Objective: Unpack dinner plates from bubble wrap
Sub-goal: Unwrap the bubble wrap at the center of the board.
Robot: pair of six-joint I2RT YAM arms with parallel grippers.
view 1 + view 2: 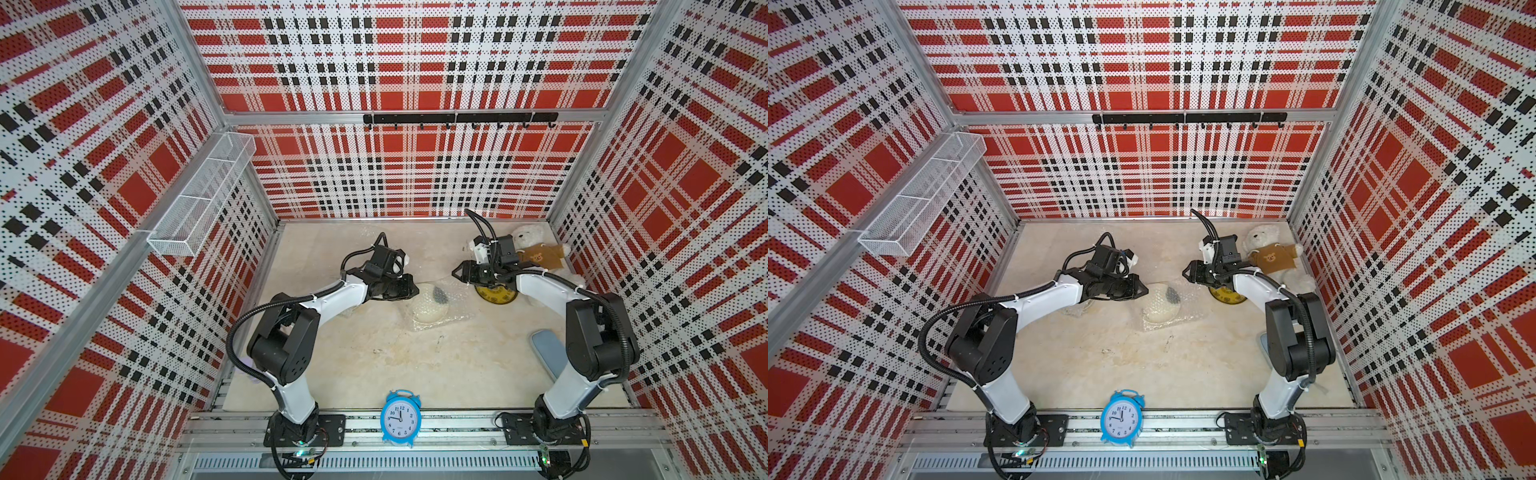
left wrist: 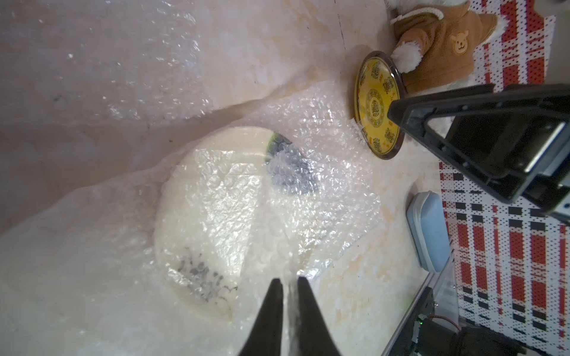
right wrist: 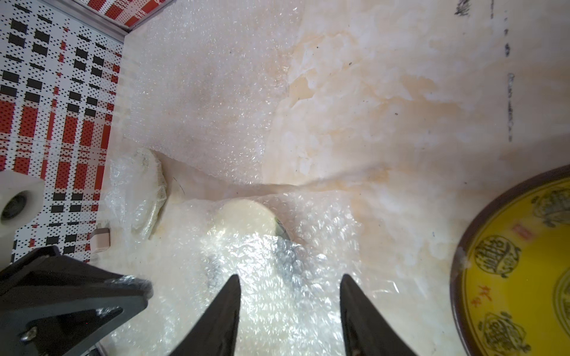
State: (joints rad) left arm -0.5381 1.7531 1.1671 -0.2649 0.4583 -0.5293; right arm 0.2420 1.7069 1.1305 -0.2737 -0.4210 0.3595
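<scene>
A cream dinner plate [image 1: 430, 305] [image 2: 216, 222] with dark marks lies mid-table, half covered by crinkly clear bubble wrap [image 1: 453, 316] [image 2: 333, 138]. My left gripper [image 1: 413, 286] [image 2: 290, 280] is at the wrap's left edge, nearly shut. My right gripper [image 1: 455, 272] [image 3: 290, 277] hovers open over the wrap's far right side, with nothing between its fingers. A bare yellow plate [image 1: 496, 296] [image 3: 518, 265] with a dark rim lies partly under the right arm. Another wrapped plate [image 1: 1077, 307] [image 3: 148, 197] sits under the left arm.
A loose bubble wrap sheet [image 3: 200, 92] lies flat near the back wall. A white teddy bear [image 1: 536, 249] in a brown top is at the back right. A blue-grey flat object [image 1: 548, 353] lies by the right arm. A blue alarm clock [image 1: 400, 417] stands at the front edge.
</scene>
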